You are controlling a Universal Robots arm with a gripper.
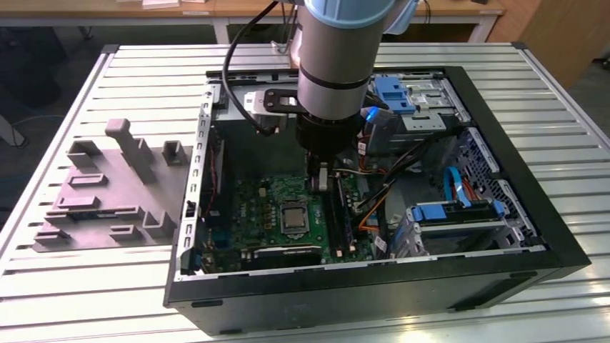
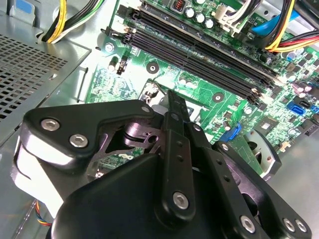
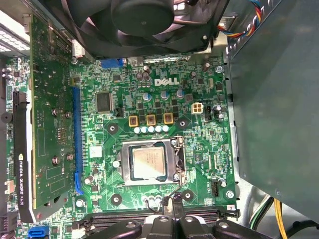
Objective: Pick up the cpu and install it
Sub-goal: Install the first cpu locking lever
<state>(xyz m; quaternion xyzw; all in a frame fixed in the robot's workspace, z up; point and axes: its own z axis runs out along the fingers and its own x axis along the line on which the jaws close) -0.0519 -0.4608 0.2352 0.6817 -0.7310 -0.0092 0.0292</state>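
The cpu, a small square with a flat silvery top, lies in the metal socket frame on the green motherboard. In the exterior view the socket sits low in the open computer case. My gripper hangs over the board beside the long memory slots, a short way from the socket and not touching the cpu. In both wrist views its fingers stand together, shut, with nothing between them.
A graphics card stands along one side of the socket and a black fan on another. Cables and blue drive brackets crowd the case. A grey moulded tray lies on the slatted table at the exterior view's left.
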